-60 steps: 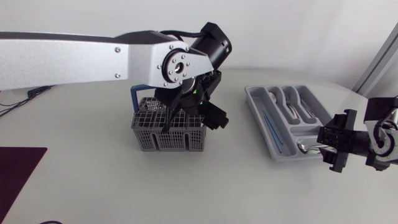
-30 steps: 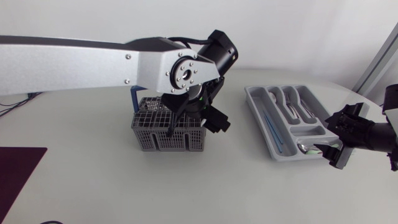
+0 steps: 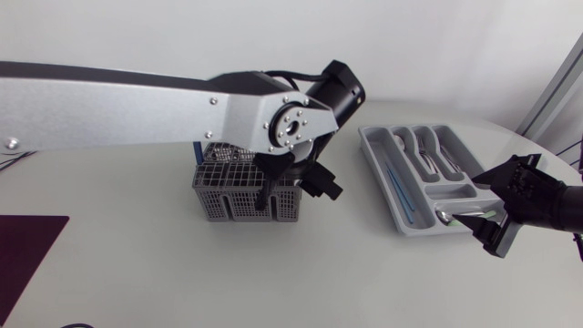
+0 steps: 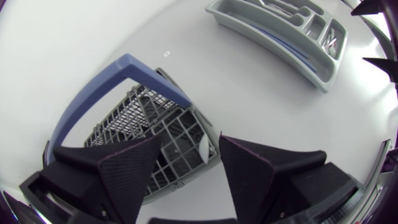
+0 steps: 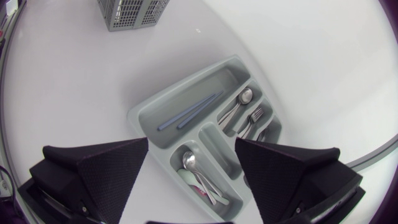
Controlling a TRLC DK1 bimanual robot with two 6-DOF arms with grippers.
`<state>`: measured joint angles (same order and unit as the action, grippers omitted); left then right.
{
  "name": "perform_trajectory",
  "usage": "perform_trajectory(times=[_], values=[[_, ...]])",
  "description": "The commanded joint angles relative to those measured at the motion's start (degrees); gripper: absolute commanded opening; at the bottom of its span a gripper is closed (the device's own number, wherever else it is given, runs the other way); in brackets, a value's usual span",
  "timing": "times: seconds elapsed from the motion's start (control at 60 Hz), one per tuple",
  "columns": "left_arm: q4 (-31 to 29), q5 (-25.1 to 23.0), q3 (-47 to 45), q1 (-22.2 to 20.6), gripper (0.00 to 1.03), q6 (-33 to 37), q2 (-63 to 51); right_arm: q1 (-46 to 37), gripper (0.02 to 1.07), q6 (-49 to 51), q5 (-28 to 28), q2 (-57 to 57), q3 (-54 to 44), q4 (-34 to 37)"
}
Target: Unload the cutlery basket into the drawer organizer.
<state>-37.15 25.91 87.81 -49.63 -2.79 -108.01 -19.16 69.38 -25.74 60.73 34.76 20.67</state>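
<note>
Grey plastic lattice is forming the cutlery basket (image 3: pixel 239 196), which is sitting on the tabletop (image 3: pixel 137 264) under a blue hoop handle (image 4: pixel 81 102). Left pincer (image 4: pixel 190 142) is hanging straight over the basket's corner, its wedge fingers standing wide apart and gripping nothing; whether cutlery is lying inside, I cannot tell. Well apart to the right, the smooth grey drawer organizer (image 5: pixel 140 112) is lying with its long compartments angled, holding steel spoons (image 5: pixel 244 96) and thin blue sticks (image 5: pixel 186 113). Right pincer (image 5: pixel 192 143) is hovering above it, spread open and empty. For reaching down into the basket, the left arm is looking much the nearer.
</note>
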Motion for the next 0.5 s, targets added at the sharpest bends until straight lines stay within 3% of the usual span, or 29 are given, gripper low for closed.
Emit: perform_trajectory(times=[0.0,0.15,0.483], values=[[0.2,1.3,-0.4,-1.4,0.59,0.2,-1.7,0.3,1.02,-1.0,-0.5,-0.6,-2.1,0.8],[0.2,2.7,-0.1,-1.4,0.59,0.2,-2.4,0.2,1.02,-0.9,-0.9,-1.4,-3.0,0.6],[0.1,3.4,1.1,-0.5,0.28,0.4,-4.3,0.2,1.02,-0.7,-1.6,-3.2,-4.5,0.5]])
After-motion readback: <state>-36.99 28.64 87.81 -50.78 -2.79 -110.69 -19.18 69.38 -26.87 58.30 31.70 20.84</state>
